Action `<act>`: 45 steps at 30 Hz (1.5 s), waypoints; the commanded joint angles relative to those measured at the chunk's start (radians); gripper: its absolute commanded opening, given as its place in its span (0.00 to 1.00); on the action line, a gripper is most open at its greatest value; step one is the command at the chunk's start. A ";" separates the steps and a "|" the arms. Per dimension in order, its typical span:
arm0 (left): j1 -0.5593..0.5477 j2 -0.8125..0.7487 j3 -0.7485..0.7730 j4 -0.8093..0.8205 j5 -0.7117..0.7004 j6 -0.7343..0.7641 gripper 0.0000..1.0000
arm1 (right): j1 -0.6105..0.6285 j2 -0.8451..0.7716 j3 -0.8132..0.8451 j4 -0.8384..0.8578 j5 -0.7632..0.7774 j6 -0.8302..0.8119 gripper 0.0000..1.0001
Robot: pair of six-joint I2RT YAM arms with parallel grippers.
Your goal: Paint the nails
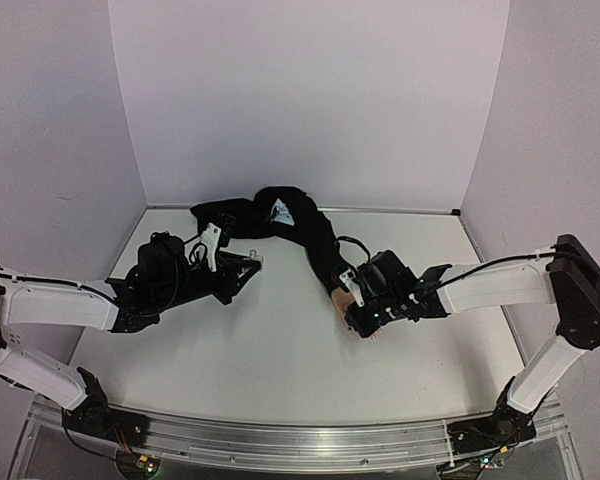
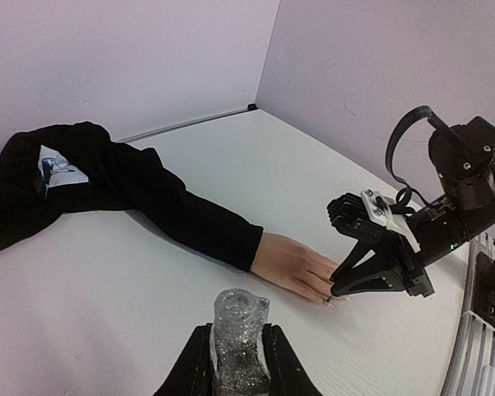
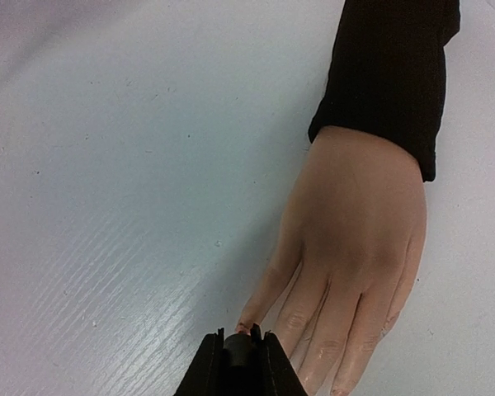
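The skin-coloured mannequin hand [image 3: 363, 223] lies palm down on the white table, in a black sleeve [image 3: 388, 74]. My right gripper [image 3: 241, 356] is shut on a small black brush cap [image 3: 239, 348], right at the tip of the outermost finger, whose nail [image 3: 246, 327] is mostly hidden by the cap. The other nails are cut off by the frame. The left wrist view shows the hand [image 2: 293, 264], the right gripper [image 2: 340, 289] at its fingertips and one pale nail [image 2: 331, 302]. My left gripper [image 2: 238, 359] is shut on a small clear glittery bottle [image 2: 241, 326], upright and uncapped, off to the hand's left.
The black sleeve [image 1: 300, 225] trails back to a bunched heap [image 1: 230, 215] near the rear wall, with a white label on it. Pale walls close the table at the back and sides. In the top view the left gripper [image 1: 245, 262] and right gripper [image 1: 365, 325] stand well apart.
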 commanded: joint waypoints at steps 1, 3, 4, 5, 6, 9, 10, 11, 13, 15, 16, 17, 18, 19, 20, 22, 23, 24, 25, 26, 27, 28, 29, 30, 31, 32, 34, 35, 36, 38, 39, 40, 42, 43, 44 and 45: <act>-0.001 -0.025 0.013 0.036 -0.005 0.008 0.00 | 0.007 0.013 0.039 0.012 0.035 -0.001 0.00; -0.001 -0.026 0.014 0.033 -0.005 0.010 0.00 | 0.007 0.015 0.040 0.012 0.040 -0.001 0.00; -0.001 -0.028 0.014 0.032 -0.005 0.010 0.00 | 0.007 0.015 0.040 0.012 0.037 -0.001 0.00; -0.001 -0.029 0.014 0.032 -0.005 0.010 0.00 | 0.008 0.016 0.041 0.012 0.033 -0.001 0.00; -0.001 -0.029 0.014 0.031 -0.006 0.010 0.00 | 0.009 0.017 0.042 0.012 0.030 -0.002 0.00; -0.001 -0.029 0.014 0.030 -0.004 0.010 0.00 | 0.011 0.022 0.045 0.008 0.024 -0.002 0.00; -0.001 -0.029 0.014 0.030 -0.003 0.010 0.00 | 0.012 0.022 0.045 0.008 0.022 -0.004 0.00; -0.001 -0.030 0.014 0.029 -0.002 0.010 0.00 | 0.014 0.022 0.045 0.008 0.021 -0.005 0.00; -0.001 -0.030 0.013 0.027 -0.003 0.010 0.00 | 0.016 0.022 0.045 0.007 0.022 -0.006 0.00; -0.001 -0.030 0.013 0.027 -0.004 0.010 0.00 | 0.018 0.024 0.044 0.006 0.024 -0.006 0.00; -0.001 -0.030 0.013 0.027 -0.004 0.010 0.00 | 0.018 0.024 0.044 0.005 0.024 -0.005 0.00; -0.001 -0.031 0.013 0.026 -0.004 0.010 0.00 | 0.018 0.026 0.043 0.003 0.025 -0.005 0.00; -0.001 -0.031 0.013 0.026 -0.004 0.010 0.00 | 0.017 0.027 0.041 0.003 0.028 -0.002 0.00; -0.001 -0.032 0.012 0.026 -0.004 0.010 0.00 | 0.018 0.028 0.040 0.003 0.031 -0.002 0.00; -0.001 -0.032 0.012 0.025 -0.004 0.010 0.00 | 0.017 0.030 0.040 0.003 0.034 -0.001 0.00; -0.001 -0.032 0.011 0.026 -0.004 0.010 0.00 | 0.017 0.034 0.042 0.002 0.040 -0.001 0.00; -0.001 -0.032 0.011 0.026 -0.003 0.010 0.00 | 0.017 0.036 0.044 0.000 0.045 -0.001 0.00; -0.001 -0.031 0.011 0.026 -0.002 0.010 0.00 | 0.017 0.038 0.046 -0.002 0.049 -0.001 0.00; -0.001 -0.030 0.011 0.025 -0.002 0.010 0.00 | 0.018 0.039 0.048 -0.004 0.053 -0.001 0.00; -0.001 -0.030 0.012 0.024 -0.002 0.011 0.00 | 0.018 0.040 0.049 -0.007 0.053 -0.002 0.00; -0.001 -0.030 0.013 0.025 -0.002 0.012 0.00 | 0.019 0.041 0.050 -0.007 0.050 -0.002 0.00; -0.001 -0.030 0.013 0.025 -0.001 0.012 0.00 | 0.018 0.041 0.051 -0.008 0.047 -0.002 0.00; -0.001 -0.030 0.014 0.024 -0.001 0.012 0.00 | 0.018 0.041 0.051 -0.009 0.046 -0.001 0.00; -0.001 -0.028 0.014 0.024 -0.001 0.012 0.00 | 0.018 0.041 0.051 -0.009 0.049 -0.001 0.00; -0.001 -0.028 0.014 0.025 -0.001 0.012 0.00 | 0.018 0.041 0.051 -0.010 0.051 -0.003 0.00; -0.001 -0.029 0.014 0.025 -0.001 0.012 0.00 | 0.017 0.041 0.051 -0.011 0.050 -0.004 0.00; 0.000 -0.026 0.014 0.025 -0.001 0.011 0.00 | 0.018 0.042 0.052 -0.011 0.042 -0.004 0.00; 0.000 -0.025 0.014 0.026 0.000 0.011 0.00 | 0.018 0.042 0.052 -0.012 0.041 -0.005 0.00; 0.000 -0.026 0.014 0.025 0.001 0.010 0.00 | 0.019 0.042 0.051 -0.013 0.042 -0.004 0.00; -0.001 -0.028 0.014 0.024 0.000 0.010 0.00 | 0.019 0.038 0.049 -0.015 0.044 -0.005 0.00; -0.001 -0.028 0.013 0.024 -0.001 0.010 0.00 | 0.019 0.034 0.046 -0.015 0.043 -0.005 0.00; 0.000 -0.029 0.013 0.024 -0.001 0.010 0.00 | 0.020 0.031 0.042 -0.015 0.043 -0.005 0.00; -0.001 -0.027 0.014 0.024 -0.001 0.010 0.00 | 0.020 0.028 0.039 -0.017 0.045 -0.005 0.00; -0.001 -0.027 0.014 0.024 0.000 0.010 0.00 | 0.022 0.026 0.036 -0.018 0.045 -0.007 0.00; -0.001 -0.026 0.014 0.024 0.000 0.010 0.00 | 0.023 0.024 0.035 -0.020 0.045 -0.007 0.00; -0.001 -0.024 0.014 0.024 0.001 0.010 0.00 | 0.025 0.023 0.033 -0.020 0.045 -0.007 0.00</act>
